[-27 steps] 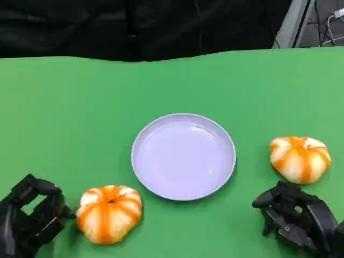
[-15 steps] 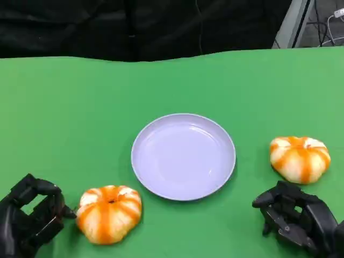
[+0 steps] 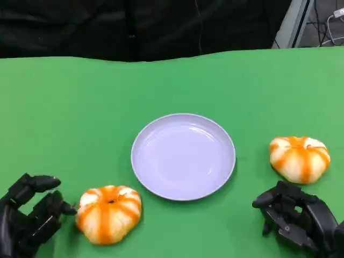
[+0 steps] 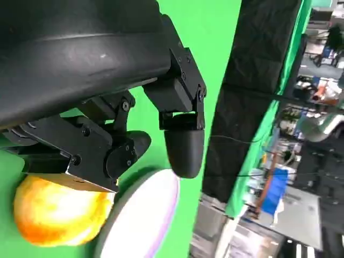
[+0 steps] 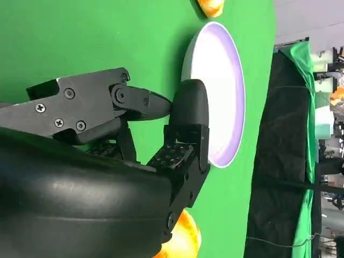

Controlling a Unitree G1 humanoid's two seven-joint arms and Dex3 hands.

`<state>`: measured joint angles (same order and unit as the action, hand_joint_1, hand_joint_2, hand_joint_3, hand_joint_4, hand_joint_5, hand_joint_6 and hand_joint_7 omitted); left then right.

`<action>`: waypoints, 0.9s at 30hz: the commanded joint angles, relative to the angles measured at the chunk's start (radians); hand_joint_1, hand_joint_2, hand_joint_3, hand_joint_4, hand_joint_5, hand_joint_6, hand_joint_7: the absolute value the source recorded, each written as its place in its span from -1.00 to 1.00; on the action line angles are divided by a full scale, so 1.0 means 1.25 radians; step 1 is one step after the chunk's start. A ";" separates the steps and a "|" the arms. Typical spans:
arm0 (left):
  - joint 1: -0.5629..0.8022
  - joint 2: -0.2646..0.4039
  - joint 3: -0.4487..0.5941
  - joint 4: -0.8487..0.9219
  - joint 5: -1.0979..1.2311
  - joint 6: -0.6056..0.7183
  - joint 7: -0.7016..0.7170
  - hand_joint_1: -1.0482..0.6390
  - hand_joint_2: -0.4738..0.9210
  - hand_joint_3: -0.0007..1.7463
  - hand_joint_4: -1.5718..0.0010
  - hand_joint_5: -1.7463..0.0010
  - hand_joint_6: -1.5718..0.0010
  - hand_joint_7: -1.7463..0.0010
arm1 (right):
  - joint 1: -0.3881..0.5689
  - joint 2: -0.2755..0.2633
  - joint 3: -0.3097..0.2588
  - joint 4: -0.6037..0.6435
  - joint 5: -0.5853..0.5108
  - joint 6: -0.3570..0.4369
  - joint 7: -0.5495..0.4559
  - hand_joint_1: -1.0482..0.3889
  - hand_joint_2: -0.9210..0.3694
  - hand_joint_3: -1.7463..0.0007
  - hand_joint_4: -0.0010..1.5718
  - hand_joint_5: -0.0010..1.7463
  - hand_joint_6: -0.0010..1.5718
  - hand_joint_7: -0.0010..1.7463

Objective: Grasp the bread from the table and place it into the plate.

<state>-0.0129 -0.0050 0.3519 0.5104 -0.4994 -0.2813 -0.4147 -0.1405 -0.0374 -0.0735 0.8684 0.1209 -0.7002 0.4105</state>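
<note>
Left robot hand (image 3: 29, 215) starting to open beside bread (image 3: 108, 213)

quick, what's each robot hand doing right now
Left robot hand: starting to open, holding nothing, beside the bread.
Right robot hand: fingers curled in, holding nothing.

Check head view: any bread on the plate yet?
No, the plate is bare; one bread lies near the left hand, the other bread on the right.
</note>
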 commanded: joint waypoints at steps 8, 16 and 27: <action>-0.012 0.010 0.050 0.034 -0.130 0.035 -0.226 -0.02 0.98 -0.88 0.13 0.99 0.24 1.00 | 0.001 -0.011 -0.008 0.009 0.006 0.000 0.002 0.09 -1.00 0.47 -0.20 1.00 -0.08 0.28; -0.021 0.014 0.067 0.055 -0.129 0.025 -0.279 -0.09 1.00 -0.91 0.39 1.00 0.43 1.00 | 0.003 -0.012 -0.005 0.002 -0.001 0.004 -0.005 0.09 -1.00 0.48 -0.19 1.00 -0.08 0.29; -0.013 0.017 0.054 0.053 -0.056 -0.059 -0.269 -0.15 1.00 -0.95 0.42 1.00 0.45 1.00 | 0.005 -0.012 -0.006 0.001 0.003 0.003 0.000 0.10 -1.00 0.47 -0.17 1.00 -0.08 0.28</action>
<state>-0.0383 -0.0069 0.4344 0.5761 -0.6417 -0.2605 -0.7598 -0.1416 -0.0375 -0.0726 0.8691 0.1208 -0.6996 0.4125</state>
